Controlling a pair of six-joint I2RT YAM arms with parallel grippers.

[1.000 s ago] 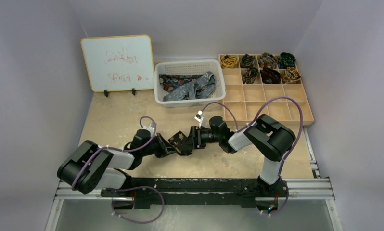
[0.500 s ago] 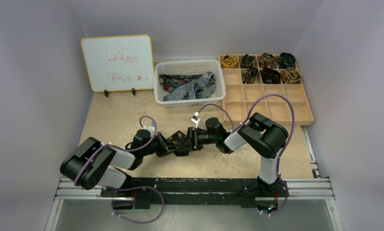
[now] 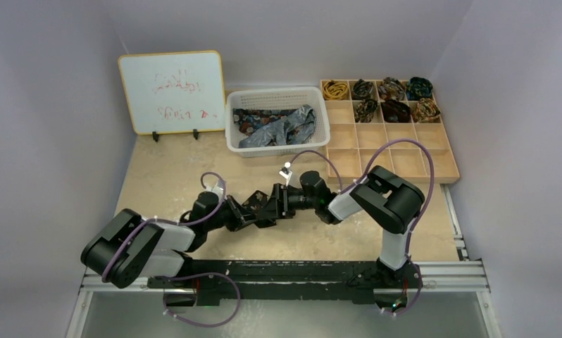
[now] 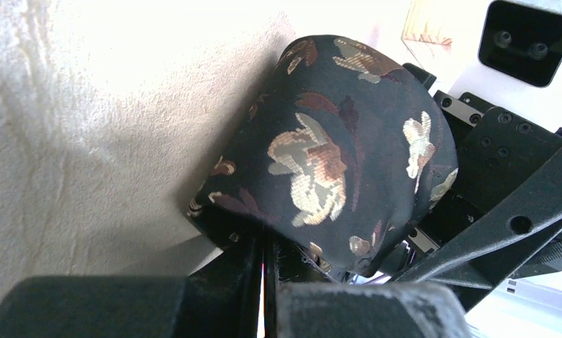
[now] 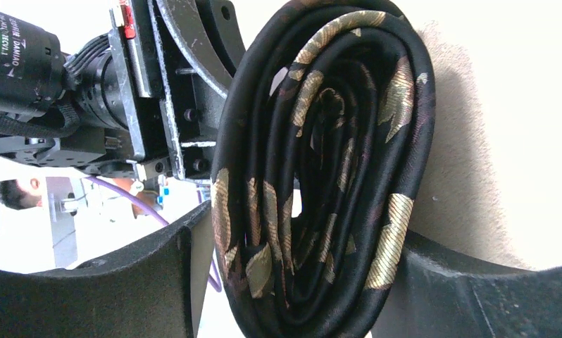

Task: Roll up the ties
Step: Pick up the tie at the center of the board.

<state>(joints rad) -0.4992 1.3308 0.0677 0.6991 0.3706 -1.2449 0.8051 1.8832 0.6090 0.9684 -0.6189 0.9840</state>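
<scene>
A dark tie with gold-brown motifs, wound into a rolled tie [image 3: 258,206], hangs between my two grippers at the table's middle. My left gripper [image 3: 244,213] comes in from the left. In the left wrist view its fingers [image 4: 250,282] are shut to a thin slit, and the tips [image 4: 267,243] vanish under the roll's fabric [image 4: 334,155]. My right gripper [image 3: 272,204] meets it from the right. In the right wrist view the oval coil [image 5: 320,176] fills the space between its wide-set fingers [image 5: 475,296], with the right gripper [image 5: 306,236] part open around its lower part.
A white basket [image 3: 275,93] at the back holds loose ties [image 3: 275,128]. A wooden compartment tray [image 3: 391,151] at back right has several rolled ties [image 3: 380,89] in its far cells. A whiteboard [image 3: 171,91] stands at back left. The arms' rail [image 3: 285,271] runs along the near edge.
Both grippers and the roll between them have stayed in nearly the same place. The right arm's elbow has moved left.
</scene>
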